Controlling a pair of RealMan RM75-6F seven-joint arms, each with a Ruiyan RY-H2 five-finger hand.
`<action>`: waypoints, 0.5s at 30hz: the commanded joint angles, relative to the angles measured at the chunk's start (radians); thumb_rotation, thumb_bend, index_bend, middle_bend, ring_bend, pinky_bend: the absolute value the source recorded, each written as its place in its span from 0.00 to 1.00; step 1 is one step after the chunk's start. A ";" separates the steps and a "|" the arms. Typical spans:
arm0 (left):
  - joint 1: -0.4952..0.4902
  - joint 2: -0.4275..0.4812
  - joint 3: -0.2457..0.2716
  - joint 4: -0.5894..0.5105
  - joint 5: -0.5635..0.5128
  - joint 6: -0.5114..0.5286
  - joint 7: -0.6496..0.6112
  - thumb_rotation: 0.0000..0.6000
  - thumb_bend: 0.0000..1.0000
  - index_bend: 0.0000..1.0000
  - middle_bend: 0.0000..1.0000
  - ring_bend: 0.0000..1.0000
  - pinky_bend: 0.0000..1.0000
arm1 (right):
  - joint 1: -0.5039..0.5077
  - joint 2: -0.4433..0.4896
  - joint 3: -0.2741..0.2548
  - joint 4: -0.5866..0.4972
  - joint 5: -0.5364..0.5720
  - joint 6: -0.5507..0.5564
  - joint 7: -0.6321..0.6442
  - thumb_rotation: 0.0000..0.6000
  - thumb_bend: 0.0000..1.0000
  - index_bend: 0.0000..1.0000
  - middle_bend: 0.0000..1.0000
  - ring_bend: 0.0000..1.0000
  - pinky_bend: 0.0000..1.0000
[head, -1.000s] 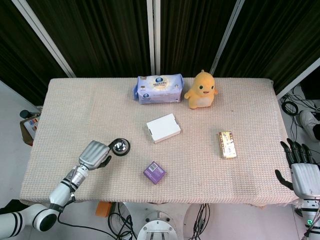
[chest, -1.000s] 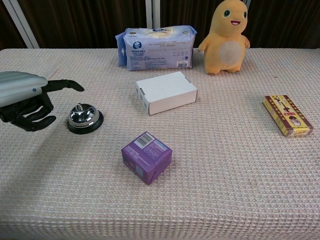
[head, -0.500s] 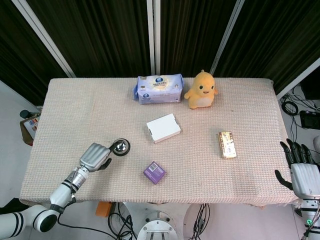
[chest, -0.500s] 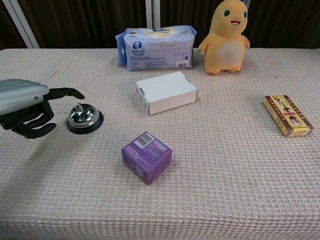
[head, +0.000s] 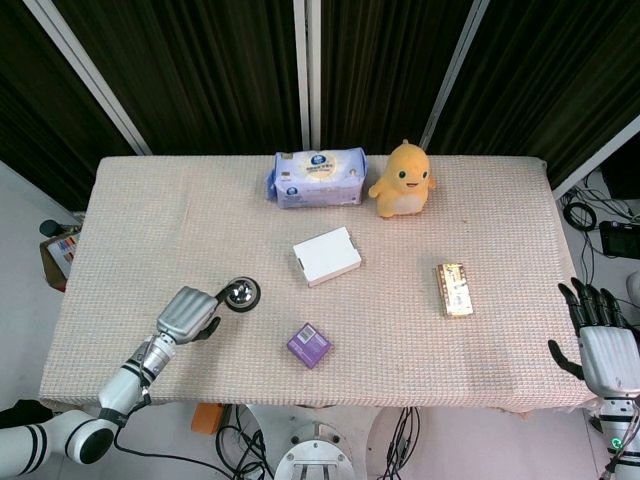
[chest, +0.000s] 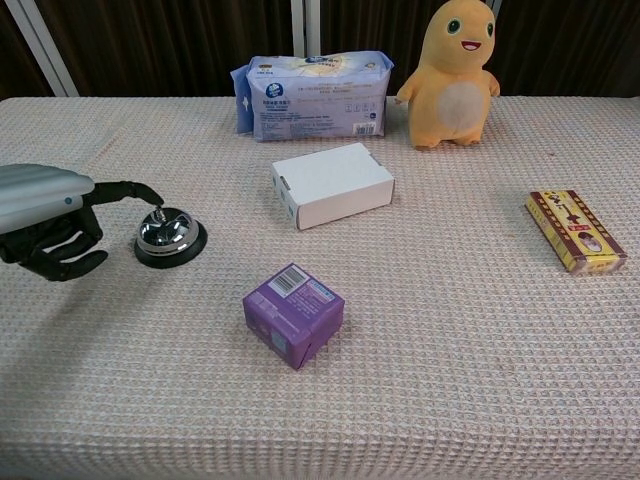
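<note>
Bell (chest: 170, 236) on the tabletop (chest: 480, 380) has the left hand (chest: 50, 222) upon it, one finger extended touching its button, others curled, holding nothing; press seemingly underway.

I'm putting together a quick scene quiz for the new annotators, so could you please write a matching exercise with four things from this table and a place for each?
Things:
1. desk bell
2. purple box
3. yellow plush toy
4. white box

Places:
A. near the table's middle
B. at the back, right of the wipes pack
C. under the outstretched finger of the left hand
D. nearest the front edge

Pairs: 1-C, 2-D, 3-B, 4-A
</note>
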 joint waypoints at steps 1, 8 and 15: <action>-0.002 -0.005 0.003 0.008 -0.003 -0.005 -0.005 1.00 0.50 0.14 0.83 0.81 0.79 | 0.002 -0.001 0.000 0.000 0.002 -0.003 -0.003 1.00 0.21 0.00 0.00 0.00 0.00; -0.002 -0.007 0.005 0.014 0.001 0.003 -0.014 1.00 0.50 0.16 0.83 0.81 0.79 | 0.001 -0.002 0.003 -0.001 0.006 0.000 -0.003 1.00 0.21 0.00 0.00 0.00 0.00; 0.008 -0.004 -0.001 0.011 0.049 0.058 -0.042 1.00 0.50 0.14 0.83 0.82 0.79 | 0.000 0.003 0.003 -0.003 0.004 0.003 -0.002 1.00 0.21 0.00 0.00 0.00 0.00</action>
